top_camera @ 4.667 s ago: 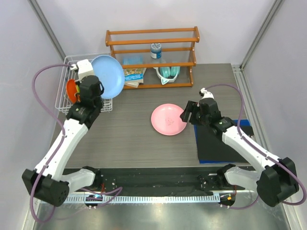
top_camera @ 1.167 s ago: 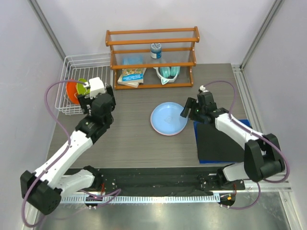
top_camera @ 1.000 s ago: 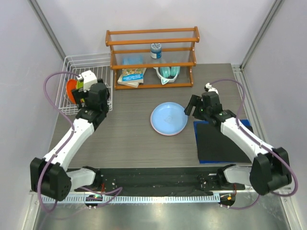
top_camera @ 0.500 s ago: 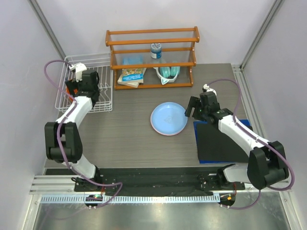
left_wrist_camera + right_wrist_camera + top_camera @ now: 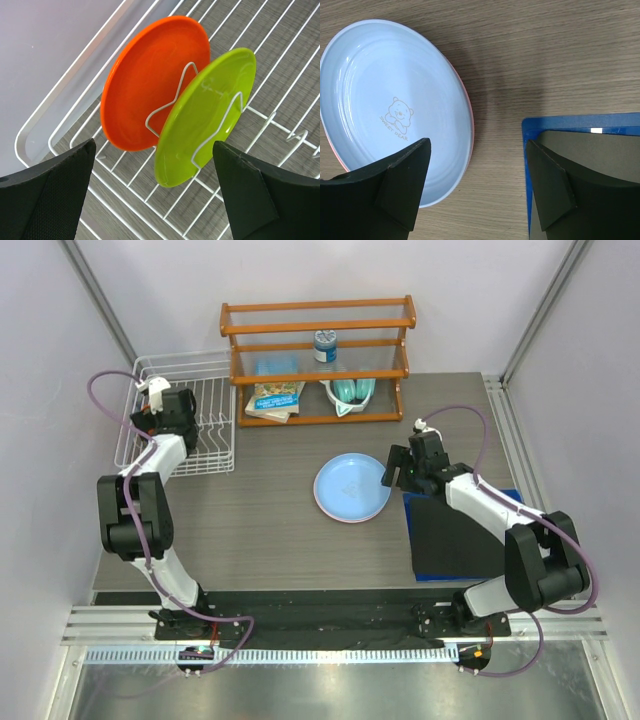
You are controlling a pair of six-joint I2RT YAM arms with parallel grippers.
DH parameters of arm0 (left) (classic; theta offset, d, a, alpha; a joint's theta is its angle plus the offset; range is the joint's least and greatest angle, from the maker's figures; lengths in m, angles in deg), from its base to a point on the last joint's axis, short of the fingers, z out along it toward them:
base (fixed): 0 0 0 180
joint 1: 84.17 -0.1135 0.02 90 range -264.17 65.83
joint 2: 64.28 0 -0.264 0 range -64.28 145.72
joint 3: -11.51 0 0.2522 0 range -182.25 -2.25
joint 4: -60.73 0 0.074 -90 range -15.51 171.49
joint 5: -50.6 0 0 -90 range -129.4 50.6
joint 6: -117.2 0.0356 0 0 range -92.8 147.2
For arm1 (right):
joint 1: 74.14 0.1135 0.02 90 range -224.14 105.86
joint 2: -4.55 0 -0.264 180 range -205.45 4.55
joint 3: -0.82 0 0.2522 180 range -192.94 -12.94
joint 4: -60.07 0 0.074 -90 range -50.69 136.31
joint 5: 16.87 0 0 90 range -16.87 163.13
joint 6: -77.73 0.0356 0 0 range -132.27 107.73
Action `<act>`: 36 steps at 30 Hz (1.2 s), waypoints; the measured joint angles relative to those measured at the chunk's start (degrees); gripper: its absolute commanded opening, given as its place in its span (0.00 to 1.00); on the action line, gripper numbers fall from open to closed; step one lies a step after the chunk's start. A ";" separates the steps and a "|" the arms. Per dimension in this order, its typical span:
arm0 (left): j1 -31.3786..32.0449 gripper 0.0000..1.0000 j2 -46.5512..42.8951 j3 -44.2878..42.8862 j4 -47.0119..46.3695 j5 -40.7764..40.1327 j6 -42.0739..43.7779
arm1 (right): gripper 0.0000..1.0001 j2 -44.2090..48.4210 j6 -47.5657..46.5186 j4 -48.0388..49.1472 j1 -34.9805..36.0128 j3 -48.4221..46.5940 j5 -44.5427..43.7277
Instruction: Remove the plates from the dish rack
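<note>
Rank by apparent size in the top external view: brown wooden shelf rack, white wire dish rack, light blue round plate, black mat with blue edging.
1. brown wooden shelf rack
2. white wire dish rack
3. black mat with blue edging, close to the dish rack, so that order is unsure
4. light blue round plate, clearly smallest

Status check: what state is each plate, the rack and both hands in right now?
Rack: holding two plates.
Orange plate: on edge in the rack.
Green plate: on edge beside it.
Blue plate: flat on the table, top of the stack.
Pink plate: flat beneath it, only rim showing.
Left hand: open, empty.
Right hand: open, empty.
</note>
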 measured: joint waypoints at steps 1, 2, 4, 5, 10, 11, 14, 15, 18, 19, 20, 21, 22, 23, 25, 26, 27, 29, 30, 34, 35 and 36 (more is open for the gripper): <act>-0.22 0.91 0.13 0.00 -0.22 0.22 -0.09 | 0.81 -0.24 0.00 0.17 -0.02 0.00 0.20; -0.39 0.87 0.26 0.00 -0.31 0.55 -0.24 | 0.81 -0.31 0.00 0.22 -0.04 0.00 0.35; -0.59 0.75 0.72 -0.13 -0.39 1.14 -0.52 | 0.80 -0.31 0.02 0.50 -0.11 0.00 0.50; -0.66 0.69 0.98 -0.22 -0.44 1.36 -0.63 | 0.80 -0.31 0.00 0.68 -0.11 -0.02 0.57; -0.74 0.38 2.54 -0.28 -0.74 2.60 -1.95 | 0.80 -0.31 0.00 1.07 -0.24 -0.02 0.68; -0.74 0.38 2.73 -0.28 -0.76 2.75 -2.12 | 0.80 -0.31 0.00 1.14 -0.24 -0.02 0.68; -0.74 0.19 2.89 -0.28 -0.72 3.17 -2.19 | 0.80 -0.39 -0.02 1.36 -0.39 -0.02 0.76; -0.74 0.08 2.89 -0.28 -0.74 3.04 -2.47 | 0.80 -0.50 -0.02 1.42 -0.42 -0.02 0.85; -0.81 0.00 2.84 -0.24 -0.50 3.04 -2.99 | 0.80 -0.94 -0.02 1.42 -0.48 -0.02 0.98; -0.85 0.00 2.80 -0.17 -0.48 3.30 -2.73 | 0.80 -1.05 -0.02 1.40 -0.48 -0.02 1.05; -0.85 0.00 2.73 -0.15 -0.33 3.67 -2.82 | 0.80 -1.14 -0.02 1.40 -0.48 -0.02 1.09; -0.83 0.00 2.69 -0.13 -0.26 3.80 -2.86 | 0.80 -1.14 -0.02 1.40 -0.48 -0.02 1.11; -0.79 0.00 2.58 -0.04 -0.24 3.98 -2.97 | 0.80 -1.14 -0.04 1.40 -0.48 -0.02 1.11; -0.79 0.00 2.36 0.15 -0.15 4.07 -3.08 | 0.80 -1.14 -0.04 1.40 -0.48 -0.02 1.14; -0.79 0.00 1.46 0.85 -0.07 4.35 -3.13 | 0.80 -1.14 -0.09 1.40 -0.48 -0.02 1.16; -0.76 0.00 0.76 1.25 0.09 4.46 -3.13 | 0.80 -1.14 -0.15 1.40 -0.48 -0.02 1.18; -0.74 0.00 -0.04 1.53 0.35 4.48 -3.10 | 0.80 -1.14 -0.22 1.40 -0.48 -0.02 1.25; -0.59 0.00 -1.81 1.81 1.07 4.46 -3.08 | 0.80 -1.14 -0.26 1.40 -0.48 -0.02 1.33; -0.48 0.00 -2.67 1.92 1.40 4.44 -3.04 | 0.80 -1.14 -0.26 1.40 -0.48 -0.02 1.40; -0.35 0.00 -7.52 2.21 2.45 3.82 -2.84 | 0.80 -1.14 -0.33 1.42 -0.48 -0.02 1.57; -0.28 0.00 -8.48 2.21 2.60 3.54 -2.73 | 0.80 -1.07 -0.35 1.40 -0.48 0.00 1.60; -0.13 0.00 -9.77 2.21 2.84 2.97 -2.54 | 0.81 -0.98 -0.39 1.40 -0.48 0.02 1.64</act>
